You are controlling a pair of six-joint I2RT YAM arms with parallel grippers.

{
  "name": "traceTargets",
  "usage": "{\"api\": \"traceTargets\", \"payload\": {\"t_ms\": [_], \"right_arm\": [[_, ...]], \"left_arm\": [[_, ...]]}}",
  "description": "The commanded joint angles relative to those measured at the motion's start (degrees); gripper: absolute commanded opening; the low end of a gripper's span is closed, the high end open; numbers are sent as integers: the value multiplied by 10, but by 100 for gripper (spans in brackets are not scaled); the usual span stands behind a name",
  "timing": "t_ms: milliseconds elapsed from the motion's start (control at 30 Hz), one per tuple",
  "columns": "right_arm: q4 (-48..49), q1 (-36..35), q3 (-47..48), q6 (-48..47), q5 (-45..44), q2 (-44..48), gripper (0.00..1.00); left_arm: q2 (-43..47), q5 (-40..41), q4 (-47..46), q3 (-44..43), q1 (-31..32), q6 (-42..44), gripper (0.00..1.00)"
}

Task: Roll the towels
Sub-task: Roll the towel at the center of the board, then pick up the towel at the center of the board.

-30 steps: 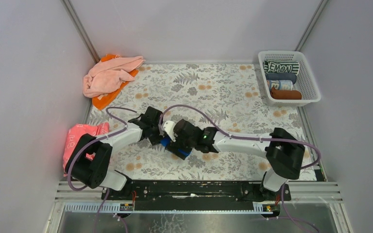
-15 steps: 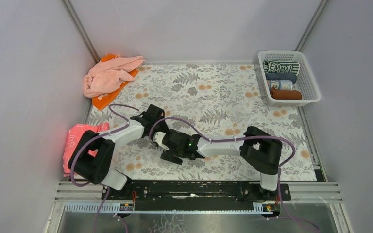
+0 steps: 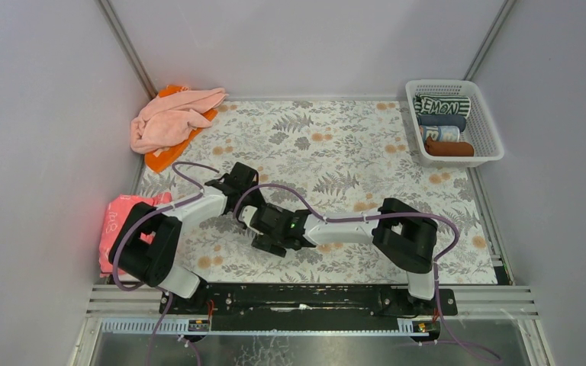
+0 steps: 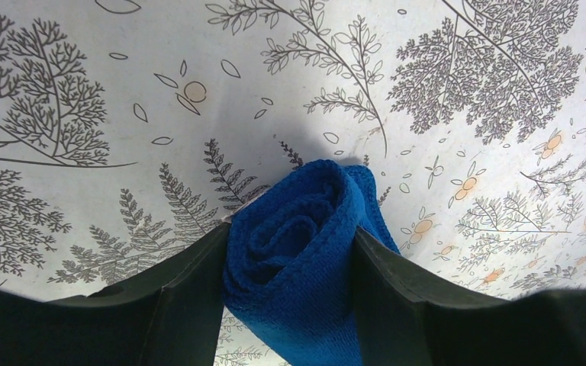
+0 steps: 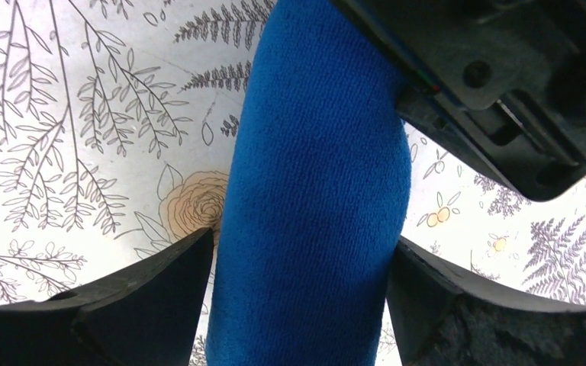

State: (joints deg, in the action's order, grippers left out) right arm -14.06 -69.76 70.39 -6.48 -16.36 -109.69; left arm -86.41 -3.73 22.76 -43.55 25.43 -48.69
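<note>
Royal blue towel (image 4: 297, 259): rolled tight, spiral end showing, pinched between the left gripper (image 4: 290, 236) jaws. Its length also runs between the right gripper (image 5: 301, 244) jaws, touching both. Pale pink towel (image 3: 169, 120), crumpled, lies on orange towel (image 3: 160, 158), well apart from the jaws, far left. Rolled towels (image 3: 442, 126), far right.

The rolled royal-blue towel (image 4: 297, 252) is matt cloth, smooth with a short pile. The flat leaf-printed table cover (image 3: 366, 130) looks smooth, faintly sheened. At two o'clock the white lattice basket (image 3: 491, 128) is smooth plastic; at ten o'clock the crumpled pale-pink towel (image 3: 169, 118) is soft cloth.
</note>
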Motion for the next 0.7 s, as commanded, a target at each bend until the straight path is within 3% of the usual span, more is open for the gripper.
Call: {"api": "traceTargets", "payload": {"t_ms": [0,400,667], "right_arm": [[-35,-1,33,11,-32,-22,83],[-70,14,-2,64,54,-40,52],[-8,65,-95,134,191,14,46]], "left_arm": [[-22,10,44,0,15,18,53],[-13,6,44,-19,15,15,63],[46,20,42,-16,15,-15,81]]}}
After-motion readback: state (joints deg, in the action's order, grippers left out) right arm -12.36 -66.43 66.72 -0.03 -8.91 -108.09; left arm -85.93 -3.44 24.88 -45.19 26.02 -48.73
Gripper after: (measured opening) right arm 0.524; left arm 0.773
